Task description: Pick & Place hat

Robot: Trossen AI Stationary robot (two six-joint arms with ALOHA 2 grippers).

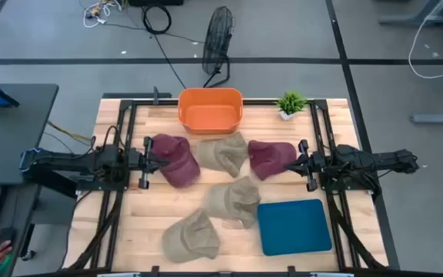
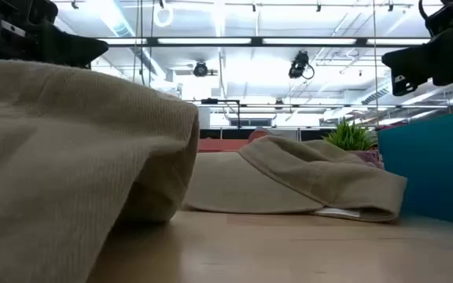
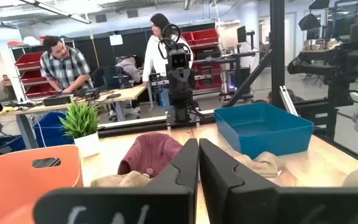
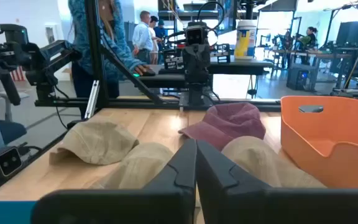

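Several caps lie crown-up on the wooden table in the high view: a maroon one (image 1: 174, 159) at the left, a maroon one (image 1: 270, 158) at the right, and tan ones at the centre (image 1: 223, 154), below it (image 1: 233, 200) and near the front edge (image 1: 192, 235). My left gripper (image 1: 154, 160) hovers shut over the left maroon cap's edge. My right gripper (image 1: 297, 161) hovers shut beside the right maroon cap. The wrist views show each pair of fingers closed together, left (image 3: 198, 165) and right (image 4: 196, 165). The low view shows both arms raised above the table.
An orange bin (image 1: 210, 110) stands at the far edge, with a small potted plant (image 1: 291, 104) to its right. A blue tray (image 1: 294, 225) sits at the near right. Black frame rails (image 1: 125, 154) run along both sides. People stand in the room beyond.
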